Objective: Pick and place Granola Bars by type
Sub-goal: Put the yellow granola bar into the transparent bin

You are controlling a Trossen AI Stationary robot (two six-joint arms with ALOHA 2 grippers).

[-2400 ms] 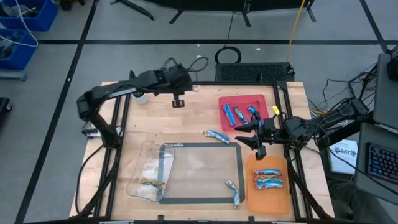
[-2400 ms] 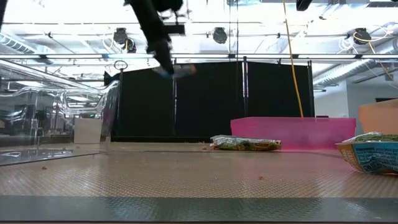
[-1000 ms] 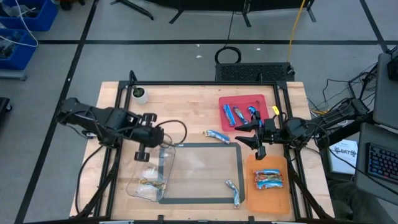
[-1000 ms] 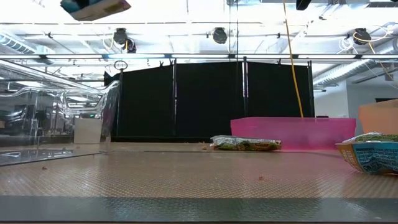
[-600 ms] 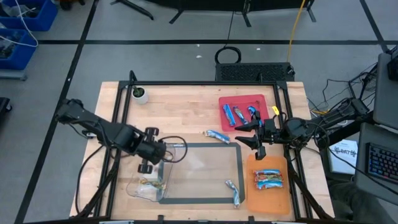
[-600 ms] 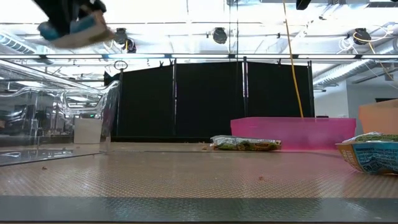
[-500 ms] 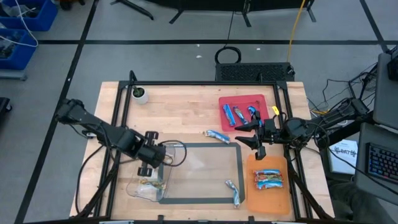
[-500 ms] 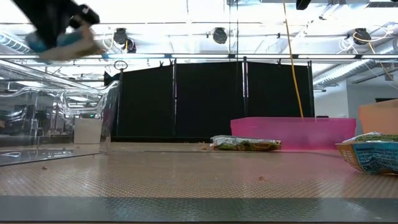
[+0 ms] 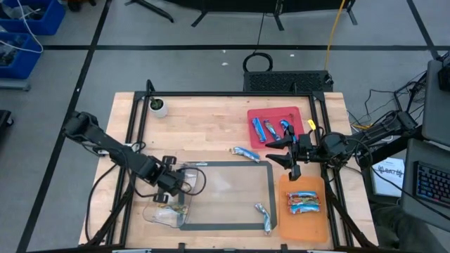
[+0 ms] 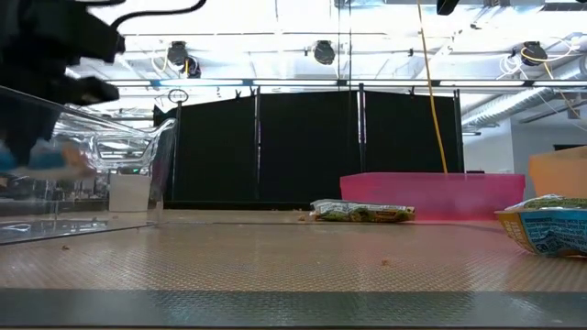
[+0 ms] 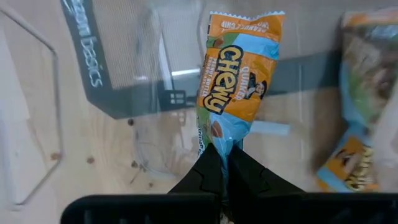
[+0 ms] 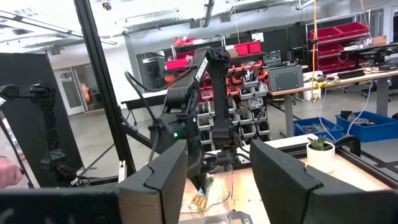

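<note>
While the right arm waits at the right edge of the table, the high view shows the left gripper (image 9: pixel 171 188) at lower left of centre, over the clear plastic tray (image 9: pixel 156 214). A tan-green bar (image 9: pixel 173 208) lies in that tray. The red tray (image 9: pixel 299 114) at upper right holds blue bars (image 9: pixel 271 128); the orange tray (image 9: pixel 313 221) at lower right holds two red-and-blue bars (image 9: pixel 304 202). One blue-wrapped bar (image 9: pixel 245 152) lies on the wood above the grey-framed mat (image 9: pixel 271 184), and another bar (image 9: pixel 265 216) lies at the mat's lower right corner. The right gripper (image 9: pixel 284 152) sits between the red and orange trays with its fingers spread and nothing between them. A small white pot with a plant (image 9: pixel 159 107) stands at upper left.

In the low view, the left arm (image 10: pixel 55 64) fills the upper left as a dark mass, with a blurred blue-and-tan shape below it at the left edge. A green-wrapped bar (image 10: pixel 362 212) lies at centre in front of the pink tray wall (image 10: pixel 431 194); a blue-printed wrapper (image 10: pixel 548 229) shows at the right edge.

In the left wrist view, the fingers (image 11: pixel 210 168) are pinched tight on the lower end of an orange-and-blue Chewy granola bar (image 11: pixel 233 87), which extends up the frame over the clear tray. Another Chewy bar (image 11: pixel 357 112) lies at the right side of the frame.

In the right wrist view, the two fingers (image 12: pixel 163 180) stand well apart at the bottom, empty. The left arm shows at centre, its gripper low over the clear tray, and the potted plant stands at right.
</note>
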